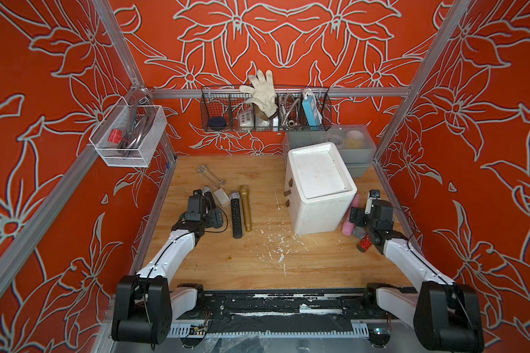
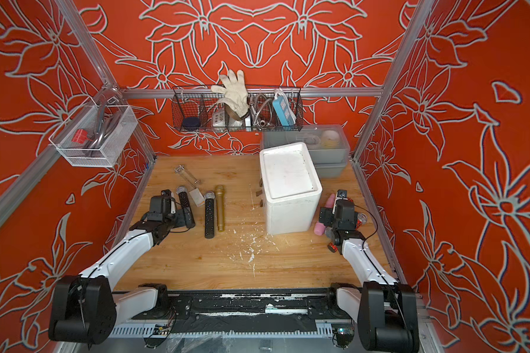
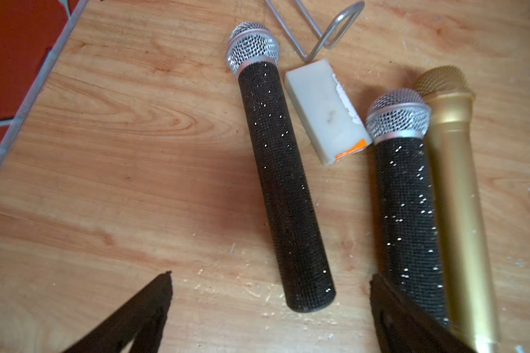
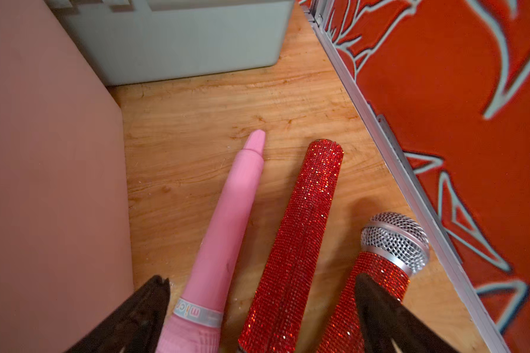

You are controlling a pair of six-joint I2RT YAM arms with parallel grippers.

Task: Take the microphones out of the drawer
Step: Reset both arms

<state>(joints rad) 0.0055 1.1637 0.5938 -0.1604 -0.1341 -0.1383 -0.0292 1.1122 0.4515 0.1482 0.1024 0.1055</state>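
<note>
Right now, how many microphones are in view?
6: two black, one gold by the left arm; one pink, two red by the right arm. The drawer may hide more.

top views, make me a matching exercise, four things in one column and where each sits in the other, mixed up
Things
1 gold microphone
2 pink microphone
3 white block
4 glove

Places
a between the two black glitter microphones
b sticking up from the black wire basket
c next to a red glitter microphone
d side by side with just one black glitter microphone

Pairs: 1-d, 2-c, 3-a, 4-b
</note>
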